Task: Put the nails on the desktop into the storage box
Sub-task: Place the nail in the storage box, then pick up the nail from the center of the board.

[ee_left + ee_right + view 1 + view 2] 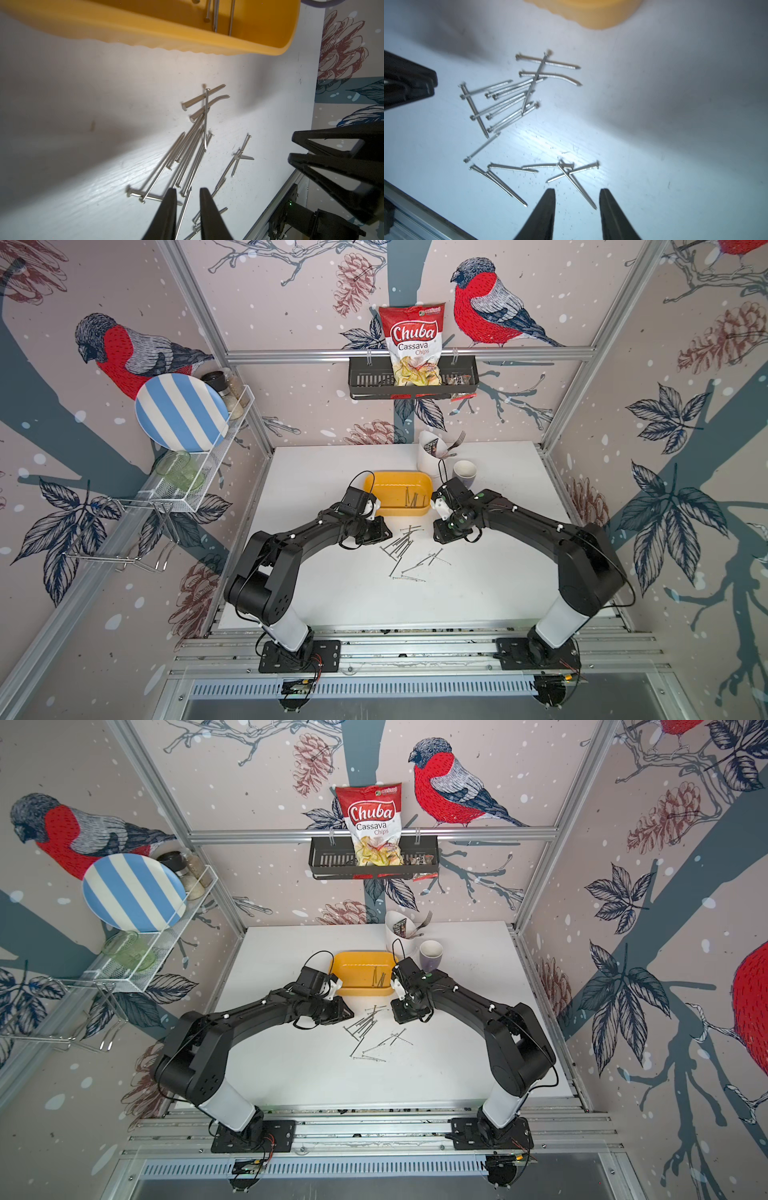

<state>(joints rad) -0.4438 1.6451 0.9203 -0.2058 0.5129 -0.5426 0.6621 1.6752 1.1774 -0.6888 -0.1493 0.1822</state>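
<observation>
**Nails lie loose on the table, a few already in the tray**

The white table (478,572) carries everything. The yellow tray (386,493) sits toward the back between the two arms, with a few nails (409,498) lying in it. A white cutlery holder (430,456) and a mug (464,472) stand beyond the tray's right end, off the short path from pile to tray. Only the tray's own wall has to be cleared.

The left gripper (186,192) hovers over the pile, jaws slightly parted, gripping nothing I can make out. The right gripper (577,192) has its jaws apart and empty.

The loose nails (401,545) lie just in front of the tray, crossed and stacked. They look stiff, light and slick, likely to roll or pivot. A pinch across mid-shaft, where one rides on another, seems best.
</observation>
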